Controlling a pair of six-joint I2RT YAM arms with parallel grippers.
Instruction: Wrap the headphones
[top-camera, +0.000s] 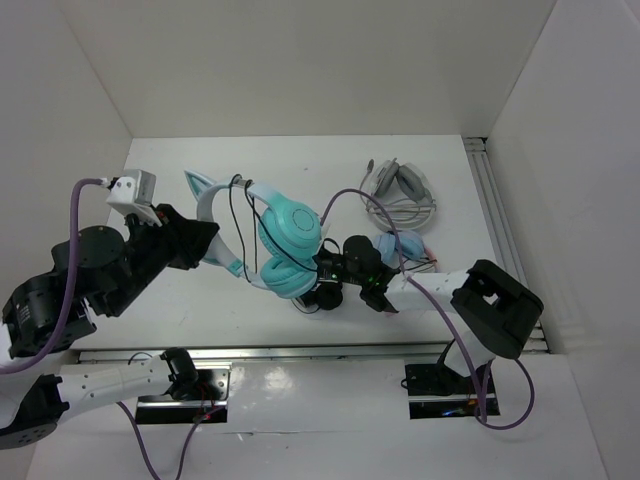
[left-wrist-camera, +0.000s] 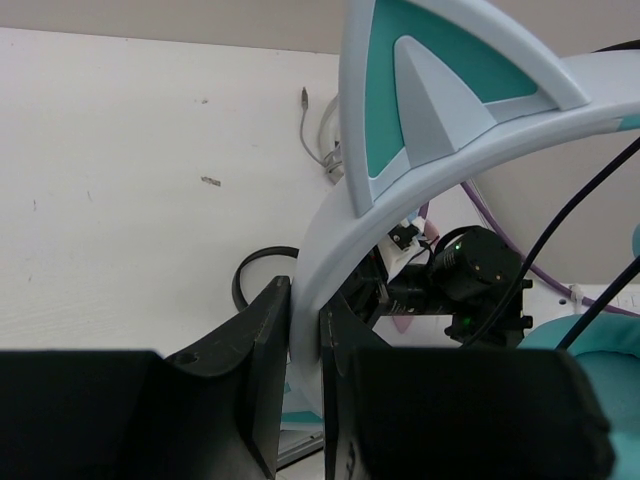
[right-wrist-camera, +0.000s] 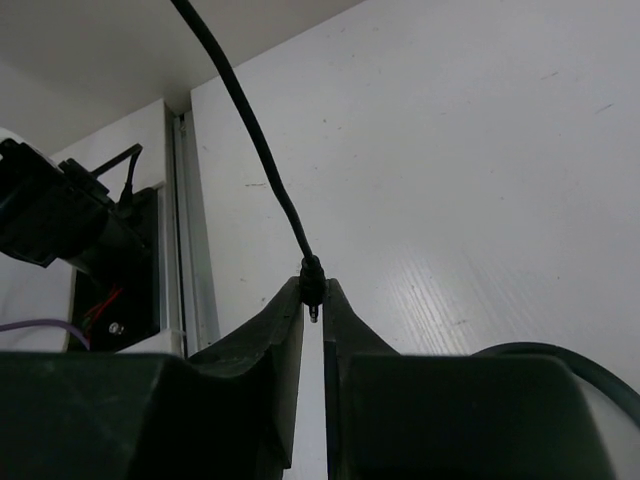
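**Landmark: left gripper.** All positions are referenced to it.

1. The left gripper (left-wrist-camera: 305, 345) is pressed together on the white headband (left-wrist-camera: 320, 260) of the headphones (top-camera: 290, 245). Both fingers (left-wrist-camera: 268, 370) bear flat on the band, one on each face. The grip point is just below a teal-lined cat ear (left-wrist-camera: 430, 90), which rises directly above the fingers.

2. In the overhead view, the headband (top-camera: 215, 225) arcs away from the left gripper (top-camera: 208, 243). The two teal ear cups (top-camera: 292, 232) sit stacked on the side away from it, near but not touching it.

3. The right gripper (top-camera: 325, 280) sits beyond the cups, on their far side from the left gripper.

4. In its own wrist view, the right gripper (right-wrist-camera: 313, 305) pinches the plug (right-wrist-camera: 313, 285) at the end of the thin dark cable (right-wrist-camera: 260, 150). The jaws are almost together, with only the plug between the tips. The cable runs up and away from the pinch point.

5. The cable (top-camera: 236, 215) also loops across the headband just beside the left gripper.

6. A grey headset (top-camera: 400, 190) lies well apart from the left gripper, past the cups.
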